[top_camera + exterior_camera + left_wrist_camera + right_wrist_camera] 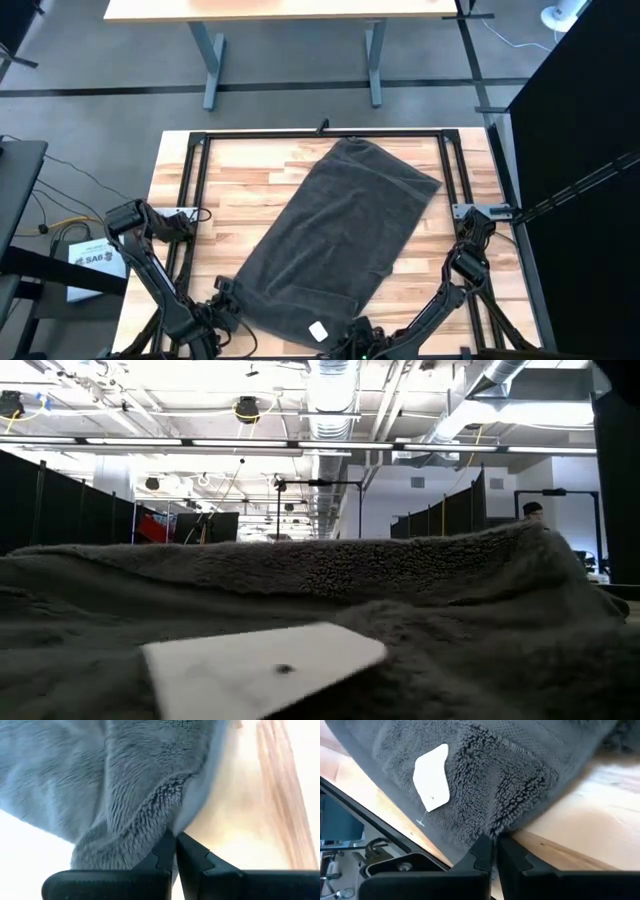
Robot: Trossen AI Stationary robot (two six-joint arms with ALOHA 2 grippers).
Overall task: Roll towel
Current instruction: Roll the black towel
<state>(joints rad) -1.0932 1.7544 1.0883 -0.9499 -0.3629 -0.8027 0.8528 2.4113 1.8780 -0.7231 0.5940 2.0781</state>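
Note:
The dark grey towel (340, 230) lies spread flat and slantwise on the wooden table, from the near left to the far right. Its white tag (318, 331) sits by the near short edge and fills the foreground of the low view (260, 660). My left gripper (228, 300) is shut on the towel's near left corner. My right gripper (358, 328) is shut on the near right corner, close beside the tag (432, 777). My left gripper pinches the towel's near left corner (172, 822) between its two fingertips, slanting down from the near side. The cloth gathers into a ridge at the fingertips and rises a little off the wood there; the remainder lies flat. My right gripper pinches the near short edge at its right corner (495, 827) between its two fingertips, slanting down from the near side. The pile puckers at the pinch. That corner rests by the table's near edge (555, 852).
A black metal frame (320, 132) runs round the tabletop, with rails along the left and right sides. Bare wood (230, 180) lies to the towel's far left and near right. Beyond the far edge stands another table (290, 10). A person (533, 510) shows far off in the room.

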